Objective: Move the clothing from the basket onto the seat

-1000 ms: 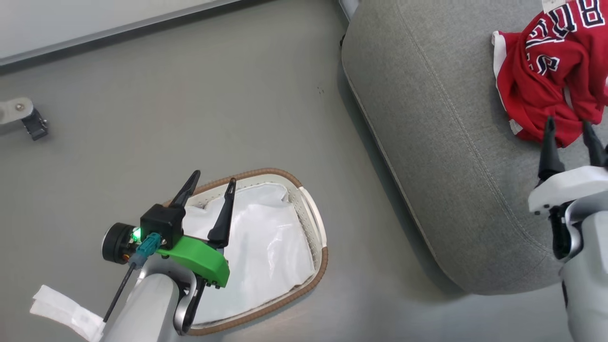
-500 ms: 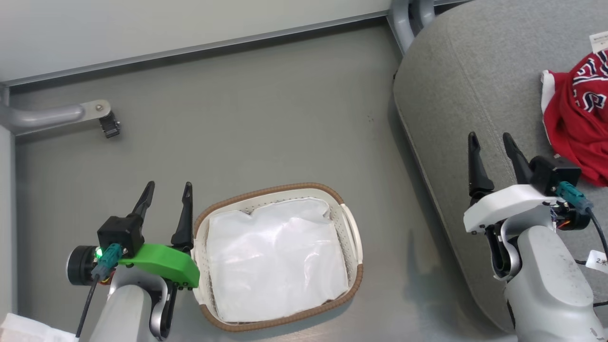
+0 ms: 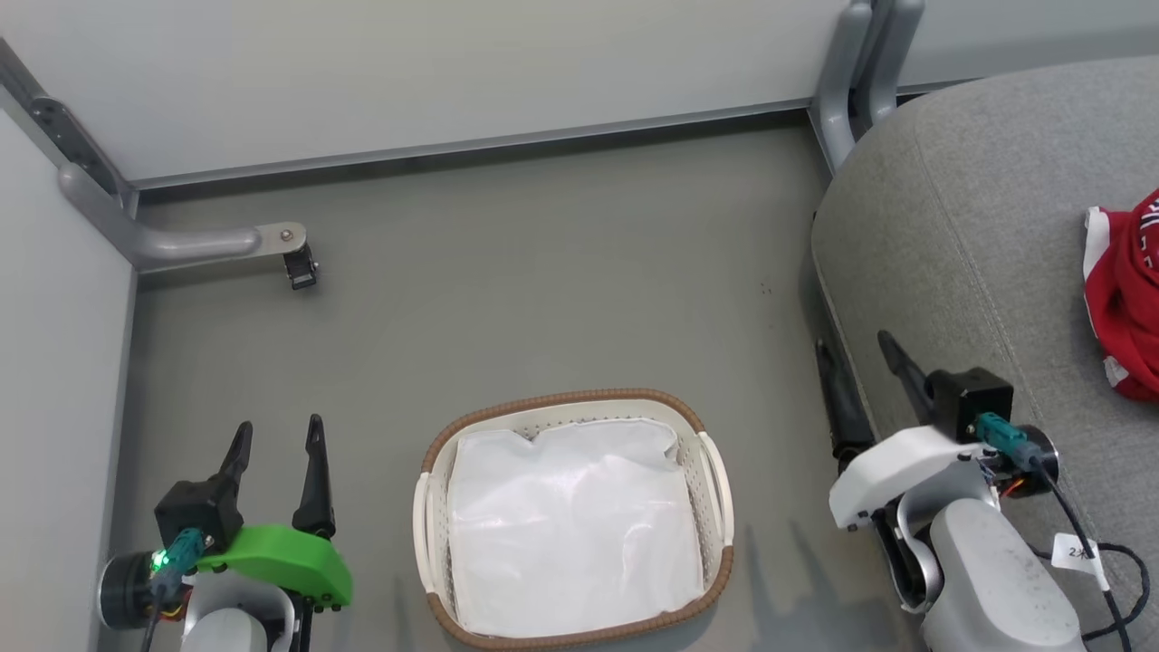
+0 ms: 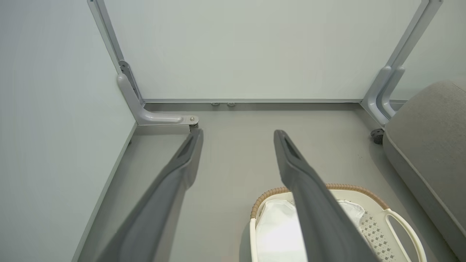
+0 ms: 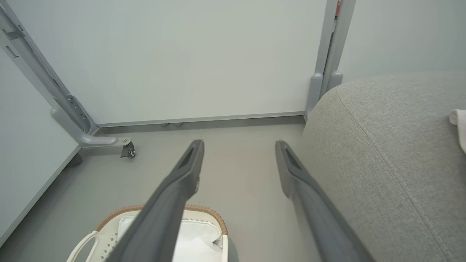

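The white basket (image 3: pixel 423 507) with its brown woven rim stands on the floor in the lower middle of the head view, holding just its white liner (image 3: pixel 570 525). The red clothing (image 3: pixel 1127 299) with white trim lies on the grey seat (image 3: pixel 996 235) at the right edge, partly cut off. My left gripper (image 3: pixel 279 435) is open and empty to the left of the basket (image 4: pixel 397 225). My right gripper (image 3: pixel 856 342) is open and empty at the seat's (image 5: pixel 393 153) left edge, right of the basket (image 5: pixel 87 242).
Pale partition walls close off the back and left. A grey metal foot with a castor (image 3: pixel 299 269) juts onto the floor at the back left, and a grey post (image 3: pixel 856 81) stands by the seat's far corner. Cables (image 3: pixel 1100 580) trail from my right wrist.
The head camera has swung left, so the whole picture shifted right. My right gripper has drawn back from the red clothing on the seat, and my left gripper has withdrawn from over the basket.
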{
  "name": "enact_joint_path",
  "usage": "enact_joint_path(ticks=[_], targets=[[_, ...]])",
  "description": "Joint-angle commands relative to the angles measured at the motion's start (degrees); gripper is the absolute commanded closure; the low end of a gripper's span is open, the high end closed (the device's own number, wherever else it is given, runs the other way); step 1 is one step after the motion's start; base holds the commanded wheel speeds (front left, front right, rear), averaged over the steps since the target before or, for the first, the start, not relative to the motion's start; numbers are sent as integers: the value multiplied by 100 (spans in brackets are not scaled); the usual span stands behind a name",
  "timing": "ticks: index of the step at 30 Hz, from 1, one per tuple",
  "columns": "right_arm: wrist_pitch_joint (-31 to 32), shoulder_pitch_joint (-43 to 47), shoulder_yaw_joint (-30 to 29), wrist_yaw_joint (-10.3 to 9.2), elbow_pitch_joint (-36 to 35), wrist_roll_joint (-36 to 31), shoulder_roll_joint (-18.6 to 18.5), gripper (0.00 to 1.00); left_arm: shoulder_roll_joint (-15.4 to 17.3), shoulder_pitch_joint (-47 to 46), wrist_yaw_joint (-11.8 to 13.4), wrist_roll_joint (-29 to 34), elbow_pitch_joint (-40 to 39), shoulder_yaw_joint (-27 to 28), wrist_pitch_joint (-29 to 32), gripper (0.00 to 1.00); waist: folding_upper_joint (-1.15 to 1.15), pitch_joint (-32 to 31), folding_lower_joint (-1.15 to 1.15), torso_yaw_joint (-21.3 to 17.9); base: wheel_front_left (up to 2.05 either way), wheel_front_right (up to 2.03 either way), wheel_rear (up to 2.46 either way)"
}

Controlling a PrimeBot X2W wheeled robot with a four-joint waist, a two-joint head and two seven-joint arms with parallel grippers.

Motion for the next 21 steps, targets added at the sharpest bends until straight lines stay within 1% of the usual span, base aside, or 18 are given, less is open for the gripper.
enact_joint_path(ticks=[1, 5, 12, 21], targets=[[-27, 142, 55, -8, 32, -6, -27, 0, -17, 124, 6, 66, -8, 92, -1, 0, 0, -139, 0, 68, 0, 0, 0], [-27, 304, 75, -8, 19, -14, -24, 0, -91, 267, 13, 177, -38, 265, -1, 0, 0, -212, 0, 38, 0, 0, 0], [-27, 528, 132, -8, -49, 56, -26, 0, -151, 442, -4, 76, -153, 422, -1, 0, 0, -291, 0, -2, 0, 0, 0], [-27, 583, 155, -8, -135, 111, -25, 0, -169, 491, -16, -159, -232, 253, -1, 0, 0, -278, 0, -20, 0, 0, 0]])
